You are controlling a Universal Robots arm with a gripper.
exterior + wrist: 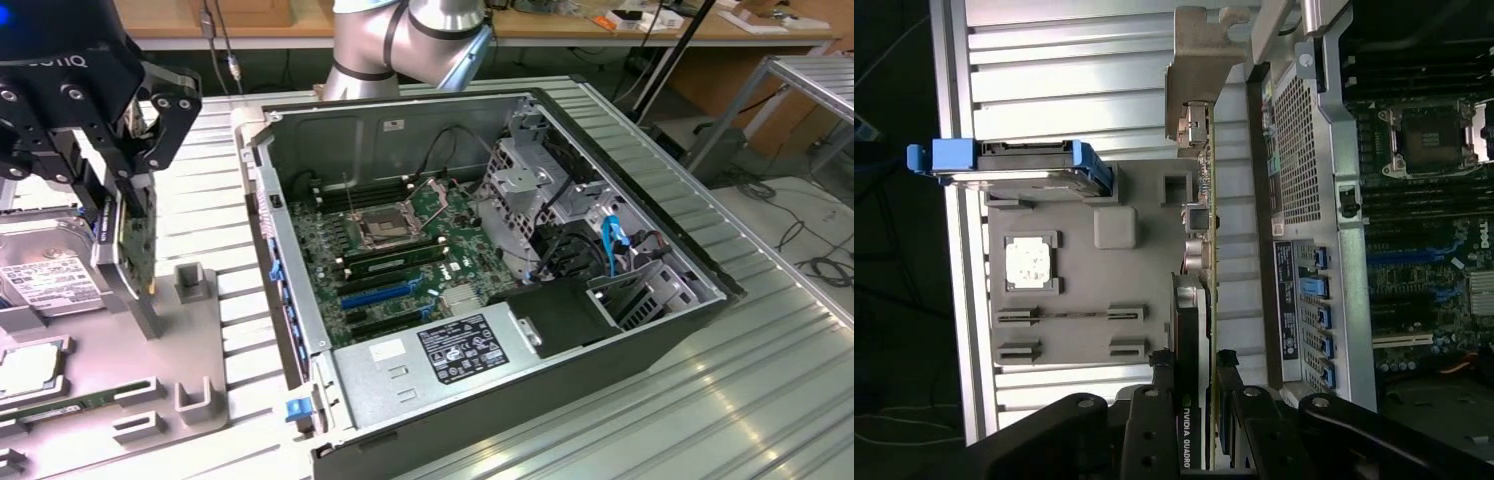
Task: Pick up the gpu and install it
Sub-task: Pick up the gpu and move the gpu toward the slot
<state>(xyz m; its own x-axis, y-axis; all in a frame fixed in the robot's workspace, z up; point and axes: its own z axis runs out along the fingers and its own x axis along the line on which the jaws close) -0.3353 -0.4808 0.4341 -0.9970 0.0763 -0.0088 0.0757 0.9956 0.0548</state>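
Observation:
The gpu (134,248) is a thin green card with a black face, standing on edge over the grey fixture tray (214,345) at the exterior view's left. My gripper (120,215) comes down on it from above and is shut on its upper edge. In the wrist view the gpu (1200,250) shows edge-on, its silver bracket (1204,60) at the far end. My gripper (1194,368) has one black finger on each side of the card. The open computer case (667,300) lies beside the tray, motherboard (387,240) exposed, blue expansion slots (380,295) bare.
On the tray lie a hard drive (40,280) with blue rails (944,157), a processor chip (1029,262) and a narrow memory stick (1069,313). The case's rear wall (1334,200) stands close beside the card. The arm's silver base (400,40) rises behind the case.

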